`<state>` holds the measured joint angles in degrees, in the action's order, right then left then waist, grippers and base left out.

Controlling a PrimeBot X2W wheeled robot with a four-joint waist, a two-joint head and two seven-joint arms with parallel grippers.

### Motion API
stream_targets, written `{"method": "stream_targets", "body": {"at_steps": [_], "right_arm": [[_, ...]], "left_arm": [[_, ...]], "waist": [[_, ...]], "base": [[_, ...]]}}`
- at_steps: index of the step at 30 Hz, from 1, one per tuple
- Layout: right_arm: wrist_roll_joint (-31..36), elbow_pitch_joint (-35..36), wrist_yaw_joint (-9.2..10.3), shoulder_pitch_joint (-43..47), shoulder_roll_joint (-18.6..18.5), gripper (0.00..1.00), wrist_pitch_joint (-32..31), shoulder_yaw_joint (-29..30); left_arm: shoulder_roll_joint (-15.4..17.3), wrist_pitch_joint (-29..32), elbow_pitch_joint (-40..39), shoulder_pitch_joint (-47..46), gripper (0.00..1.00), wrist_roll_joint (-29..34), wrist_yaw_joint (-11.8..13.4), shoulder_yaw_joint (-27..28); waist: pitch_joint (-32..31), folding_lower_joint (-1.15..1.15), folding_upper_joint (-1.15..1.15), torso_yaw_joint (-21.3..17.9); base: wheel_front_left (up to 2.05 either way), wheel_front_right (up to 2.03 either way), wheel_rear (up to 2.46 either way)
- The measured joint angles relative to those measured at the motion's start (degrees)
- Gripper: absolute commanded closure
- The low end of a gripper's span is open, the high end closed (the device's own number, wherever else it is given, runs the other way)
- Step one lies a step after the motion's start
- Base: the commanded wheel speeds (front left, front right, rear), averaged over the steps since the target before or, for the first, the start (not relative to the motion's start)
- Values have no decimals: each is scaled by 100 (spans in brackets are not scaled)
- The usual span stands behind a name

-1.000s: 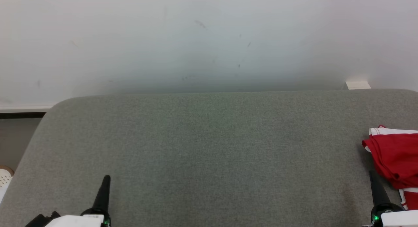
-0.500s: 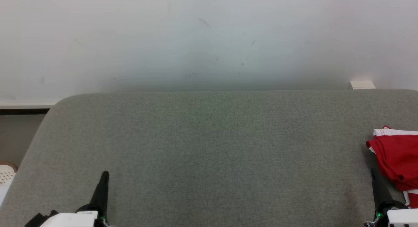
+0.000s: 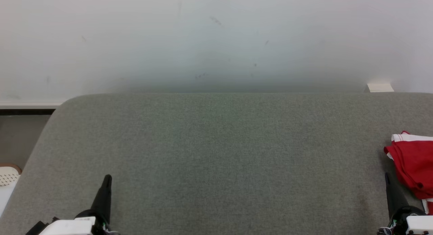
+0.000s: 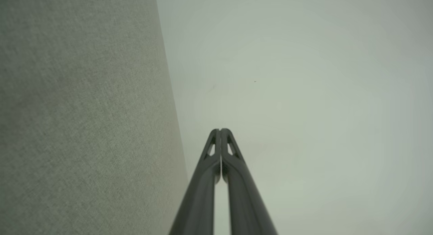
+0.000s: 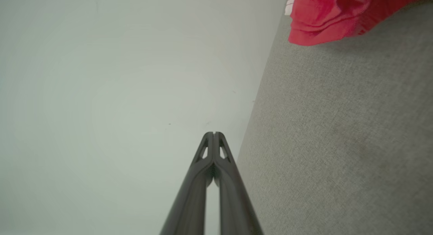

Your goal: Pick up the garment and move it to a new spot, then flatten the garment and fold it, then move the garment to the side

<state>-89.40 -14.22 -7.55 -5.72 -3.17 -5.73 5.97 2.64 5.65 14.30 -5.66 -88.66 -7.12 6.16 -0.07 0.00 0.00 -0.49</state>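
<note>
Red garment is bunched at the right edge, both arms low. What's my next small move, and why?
Probably open the right gripper and ease it toward the red garment. It lies bunched at the right edge of the grey surface, just past that gripper's shut, empty fingers; the left gripper sits far off.

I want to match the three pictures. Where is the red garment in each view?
Head view: red garment at the right edge, on the grey fabric surface, beside the right gripper.
Right wrist view: garment top right, on the surface.
Left wrist view: surface left, pale wall right.
Shared landmark: surface's edge against the wall.
</note>
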Motion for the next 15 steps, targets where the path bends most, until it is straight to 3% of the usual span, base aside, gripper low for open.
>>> {"method": "stream_targets", "body": {"at_steps": [15], "right_arm": [[-294, 2, 0, -12, 33, 100, -83, 55]], "left_arm": [[4, 89, -13, -38, 100, -334, -18, 36]], "waist": [[25, 0, 0, 50]], "base": [[0, 0, 0]]}}
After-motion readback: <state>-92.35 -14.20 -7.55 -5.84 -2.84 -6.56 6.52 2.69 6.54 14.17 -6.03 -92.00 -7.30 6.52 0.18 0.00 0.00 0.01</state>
